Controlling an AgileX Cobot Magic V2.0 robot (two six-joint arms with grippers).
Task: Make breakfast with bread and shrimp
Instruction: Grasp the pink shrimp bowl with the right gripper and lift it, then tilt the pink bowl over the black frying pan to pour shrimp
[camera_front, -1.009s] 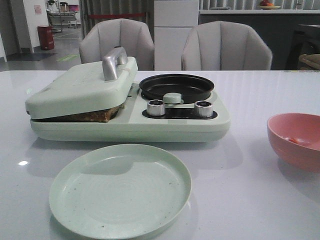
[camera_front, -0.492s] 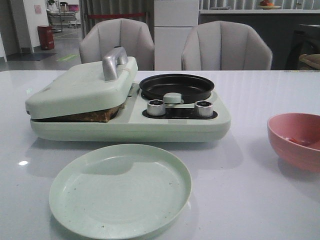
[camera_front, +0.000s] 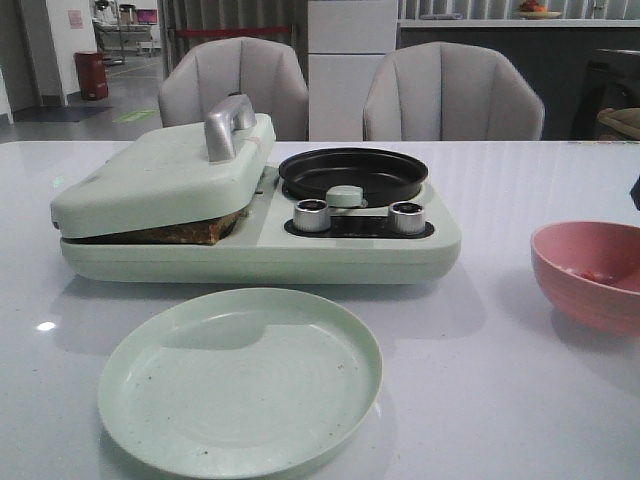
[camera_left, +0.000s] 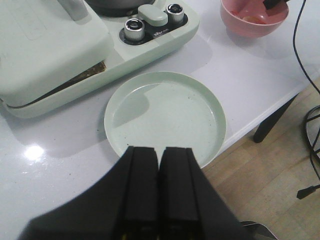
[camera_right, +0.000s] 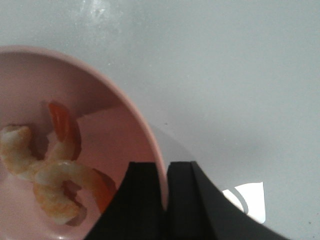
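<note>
Since a second ago the salmon-pink bowl (camera_front: 590, 275) has shifted a little away from the table's front edge, and a dark tip of the right arm now shows at the front view's right border above it. In the right wrist view the right hand (camera_right: 166, 187) is pinched narrow on the bowl's rim, one finger inside, one outside. The shrimp (camera_right: 60, 185) lie curled in the bowl's bottom, pale with orange tails. The left hand (camera_left: 159, 182) hovers over the table's near edge, fingers pressed together and holding nothing, just beside the pale green plate (camera_front: 240, 380). Behind the plate stands the mint-green breakfast maker (camera_front: 255, 215); the bread (camera_front: 165, 232) shows as a brown crust edge under its lowered lid, beside the black pan (camera_front: 352, 172).
</note>
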